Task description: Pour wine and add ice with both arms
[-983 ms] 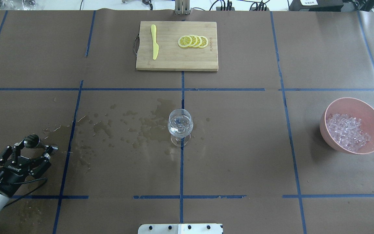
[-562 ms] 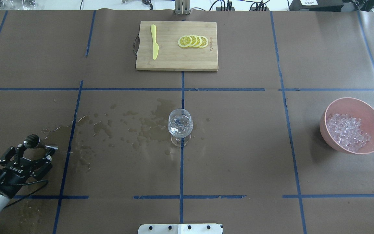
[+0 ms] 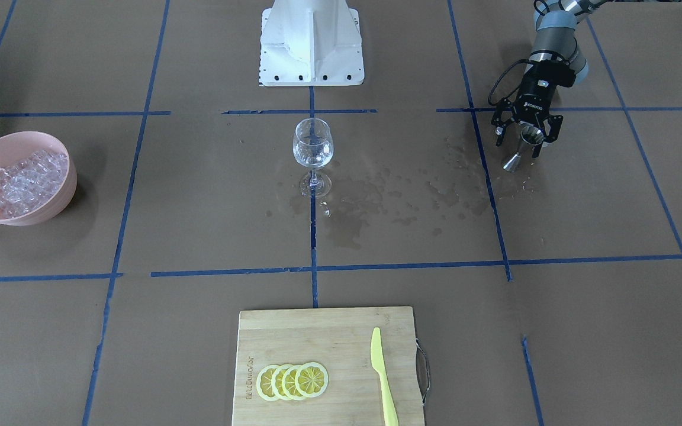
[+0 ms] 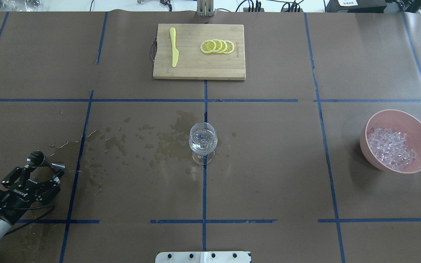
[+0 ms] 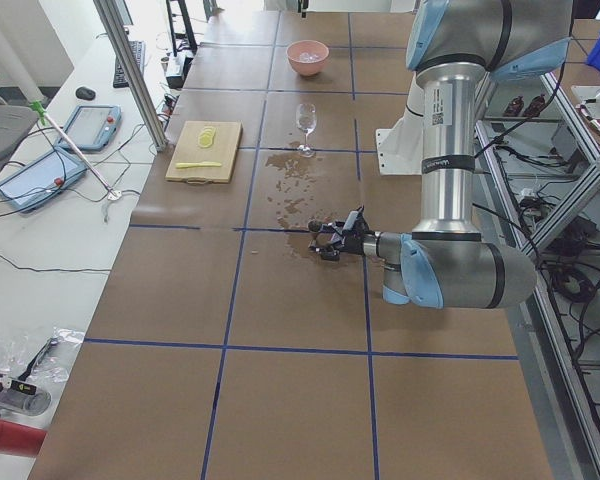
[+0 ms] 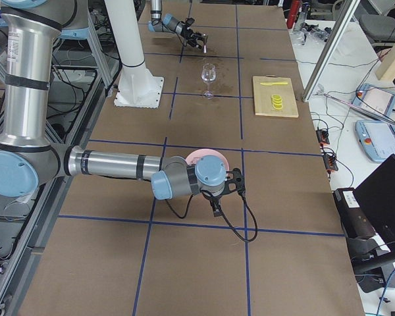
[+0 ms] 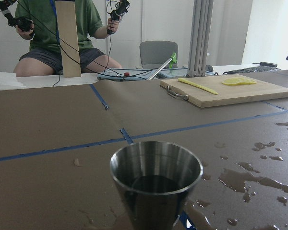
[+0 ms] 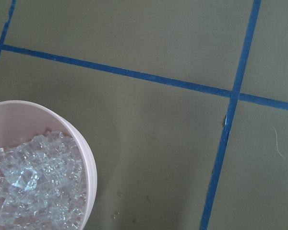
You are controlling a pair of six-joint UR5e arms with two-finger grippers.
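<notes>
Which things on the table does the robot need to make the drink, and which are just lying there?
For the job:
- wine glass
- bowl of ice
- metal cup

Just lying about:
- board
- lemon slices
- yellow knife
- spilled puddles

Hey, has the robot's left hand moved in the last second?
Yes. The left hand has moved down slightly by the metal measuring cup, which stayed put.
</notes>
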